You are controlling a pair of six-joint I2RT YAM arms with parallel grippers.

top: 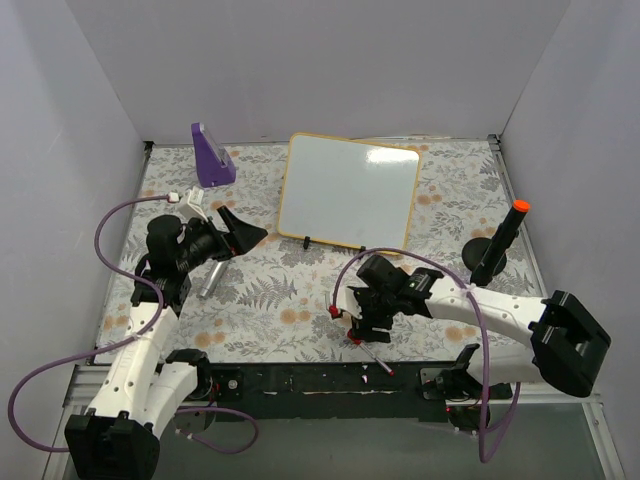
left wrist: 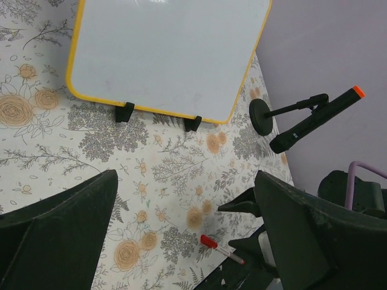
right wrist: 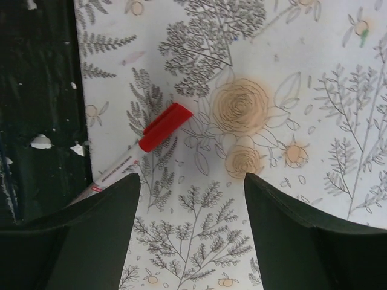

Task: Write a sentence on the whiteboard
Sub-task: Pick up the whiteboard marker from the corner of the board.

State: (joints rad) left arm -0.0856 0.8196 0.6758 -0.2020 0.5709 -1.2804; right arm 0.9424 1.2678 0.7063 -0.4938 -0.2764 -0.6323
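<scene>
The whiteboard (top: 348, 190) (left wrist: 169, 54), white with a yellow-orange frame, leans on two small black feet at the back middle of the table. Its face is blank; no sentence shows on it. A white marker with a red cap (top: 370, 355) (right wrist: 142, 148) (left wrist: 222, 249) lies flat at the table's near edge. My right gripper (top: 365, 325) (right wrist: 192, 181) hovers open just above the table, with the marker slanting past its left fingertip (right wrist: 115, 199) and nothing between the fingers. My left gripper (top: 245, 235) (left wrist: 184, 181) hangs open and empty left of the board.
A purple wedge-shaped block (top: 212, 155) stands at the back left. A black stand holding an orange-tipped black stick (top: 500, 245) (left wrist: 314, 118) is at the right. A silvery cylinder (top: 210, 280) lies under my left arm. White walls enclose three sides; a black strip (top: 300, 380) runs along the near edge.
</scene>
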